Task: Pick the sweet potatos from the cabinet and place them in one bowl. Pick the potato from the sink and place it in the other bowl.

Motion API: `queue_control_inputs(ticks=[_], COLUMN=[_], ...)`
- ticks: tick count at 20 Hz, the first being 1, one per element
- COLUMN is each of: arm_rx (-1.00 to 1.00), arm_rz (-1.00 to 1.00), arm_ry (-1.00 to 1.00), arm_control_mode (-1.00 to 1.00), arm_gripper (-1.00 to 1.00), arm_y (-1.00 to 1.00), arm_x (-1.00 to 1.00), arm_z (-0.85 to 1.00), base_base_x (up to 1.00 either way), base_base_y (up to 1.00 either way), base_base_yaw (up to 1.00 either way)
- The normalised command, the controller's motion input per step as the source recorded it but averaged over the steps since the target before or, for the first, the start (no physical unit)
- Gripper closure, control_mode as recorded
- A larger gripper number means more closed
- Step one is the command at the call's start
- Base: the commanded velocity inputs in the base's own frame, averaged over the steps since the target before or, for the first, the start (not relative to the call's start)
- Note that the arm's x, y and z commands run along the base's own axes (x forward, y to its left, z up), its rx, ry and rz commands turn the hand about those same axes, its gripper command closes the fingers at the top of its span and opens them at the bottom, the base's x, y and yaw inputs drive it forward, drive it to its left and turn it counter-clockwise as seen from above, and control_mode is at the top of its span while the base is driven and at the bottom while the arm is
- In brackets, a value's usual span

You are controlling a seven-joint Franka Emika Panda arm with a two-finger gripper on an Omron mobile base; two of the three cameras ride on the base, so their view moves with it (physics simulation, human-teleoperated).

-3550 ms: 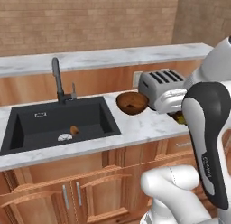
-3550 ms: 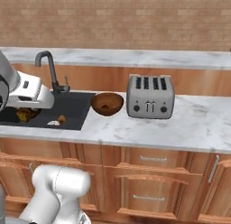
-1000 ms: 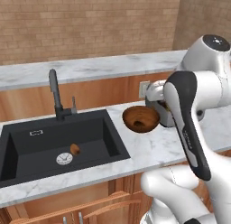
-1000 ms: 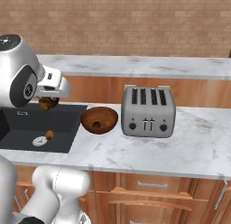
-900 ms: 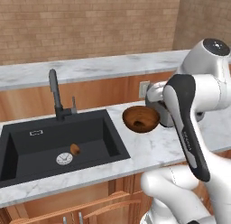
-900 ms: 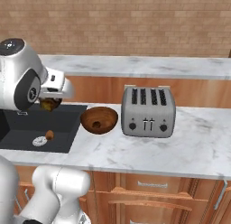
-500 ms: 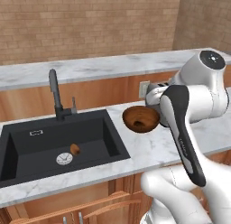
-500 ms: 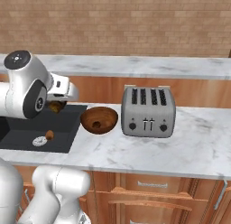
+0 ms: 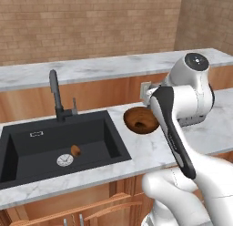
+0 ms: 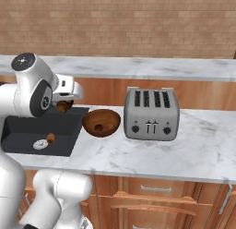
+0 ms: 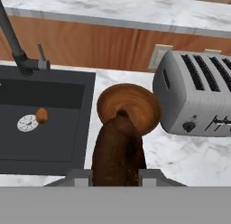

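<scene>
The gripper (image 11: 116,175) is clamping one sweet potato (image 11: 118,153) between nearly closed fingers, above the counter's sink-side edge, near the reddish-brown bowl (image 10: 102,122). That bowl is still empty. The potato (image 9: 75,150) is lying beside the sink (image 9: 57,147) drain, not yet collected.

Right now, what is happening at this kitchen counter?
The gripper is shut on a dark sweet potato and holds it above the counter, near the brown bowl. That bowl is still empty. The bowl stands between the black sink and the toaster. The lighter potato lies in the sink beside the drain, not yet picked.
</scene>
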Motion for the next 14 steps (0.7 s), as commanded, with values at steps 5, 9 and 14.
queue_control_inputs(ticks=[5,9,14], arm_rx=[0.00,0.00,0.00], arm_rz=[0.00,0.00,0.00], arm_ry=[0.05,0.16,0.11], arm_control_mode=[-1.00,-1.00,-1.00], arm_gripper=[1.00,1.00,1.00], arm_y=[0.00,0.00,-0.01], arm_x=[0.33,0.37,0.39], arm_z=[-0.15,-0.04,-0.23], base_base_x=[0.00,0.00,0.00], base_base_y=[0.00,0.00,0.00], base_base_yaw=[0.00,0.00,0.00])
